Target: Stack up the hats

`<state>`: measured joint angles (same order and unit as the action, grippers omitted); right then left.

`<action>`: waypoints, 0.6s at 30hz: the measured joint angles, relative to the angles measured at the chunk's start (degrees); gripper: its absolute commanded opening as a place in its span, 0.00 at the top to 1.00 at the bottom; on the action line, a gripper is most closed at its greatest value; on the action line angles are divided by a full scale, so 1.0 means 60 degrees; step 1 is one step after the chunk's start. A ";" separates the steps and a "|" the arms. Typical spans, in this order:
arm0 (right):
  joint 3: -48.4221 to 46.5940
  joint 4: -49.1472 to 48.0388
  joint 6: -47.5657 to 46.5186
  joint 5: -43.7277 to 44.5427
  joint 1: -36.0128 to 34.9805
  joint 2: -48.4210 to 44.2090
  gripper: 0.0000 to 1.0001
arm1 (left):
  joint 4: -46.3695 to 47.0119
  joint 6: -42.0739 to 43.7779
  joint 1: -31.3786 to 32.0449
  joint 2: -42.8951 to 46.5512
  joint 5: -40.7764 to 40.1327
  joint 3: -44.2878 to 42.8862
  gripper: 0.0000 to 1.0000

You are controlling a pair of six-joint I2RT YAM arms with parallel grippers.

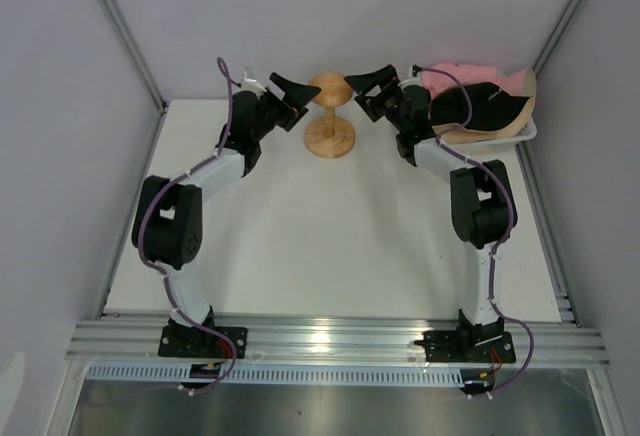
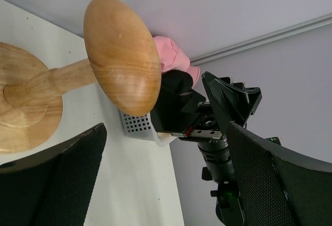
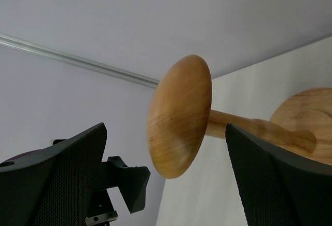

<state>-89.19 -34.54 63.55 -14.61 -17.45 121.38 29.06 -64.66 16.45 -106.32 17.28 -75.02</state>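
The basket (image 1: 528, 133) sits in the far right corner of the bench (image 1: 330, 236), close to the back and right edges. It holds the hats (image 1: 480, 104) in one heap: a pink hat (image 1: 448, 76) at the back, a black hat (image 1: 478, 106) in the middle and a beige brim (image 1: 522, 91) on the right (I cannot make out a fourth). The stand (image 1: 329, 116) is upright at mid-back. On either side of its head are the left gripper (image 1: 305, 101) and right gripper (image 1: 355, 98), both with fingers spread apart. The broad white middle of the bench stretches from the stand to the arm bases.
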 measured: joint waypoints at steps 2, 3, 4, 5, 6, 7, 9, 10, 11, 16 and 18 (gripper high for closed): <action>-0.0357 -0.0015 0.0113 -0.0058 -0.0007 0.0273 0.00 | 0.0011 0.0000 -0.0040 -0.0270 0.0004 -0.0291 0.01; -0.0499 -0.0025 0.0193 -0.0098 -0.0007 0.0404 0.01 | 0.0029 0.0000 -0.0055 -0.0415 0.0004 -0.0459 0.01; -0.0623 -0.0047 0.0255 -0.0149 -0.0007 0.0543 0.01 | 0.0055 0.0000 -0.0073 -0.0590 0.0004 -0.0652 0.00; -0.0794 -0.0069 0.0331 -0.0164 -0.0011 0.0710 0.01 | 0.0080 0.0000 -0.0080 -0.0721 0.0004 -0.0794 0.01; -0.0987 -0.0062 0.0412 -0.0204 -0.0015 0.0900 0.00 | 0.0076 -0.0011 -0.0087 -0.0882 0.0004 -0.0976 0.00; -0.1158 -0.0047 0.0463 -0.0233 -0.0022 0.1086 0.00 | 0.0076 -0.0051 -0.0095 -0.1045 0.0004 -0.1151 0.00; -0.1457 -0.0007 0.0583 -0.0295 -0.0040 0.1410 0.01 | 0.0076 -0.0102 -0.0095 -0.1311 0.0011 -0.1406 0.01; -0.1548 0.0007 0.0623 -0.0306 -0.0044 0.1515 0.02 | 0.0073 -0.0138 -0.0095 -0.1424 0.0011 -0.1475 0.00; -0.1650 0.0040 0.0652 -0.0335 -0.0047 0.1628 0.03 | 0.0073 -0.0153 -0.0095 -0.1515 0.0011 -0.1526 0.00; -0.1912 0.0066 0.0743 -0.0459 -0.0080 0.1865 0.24 | 0.0069 -0.0219 -0.0098 -0.1912 0.0007 -0.1800 0.01; -0.2014 0.0069 0.0761 -0.0484 -0.0080 0.1880 0.33 | 0.0113 -0.0255 -0.0106 -0.2098 0.0018 -0.2036 0.02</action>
<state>-101.27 -34.13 68.12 -17.52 -17.93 132.66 29.74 -66.19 15.81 -118.91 17.39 -87.24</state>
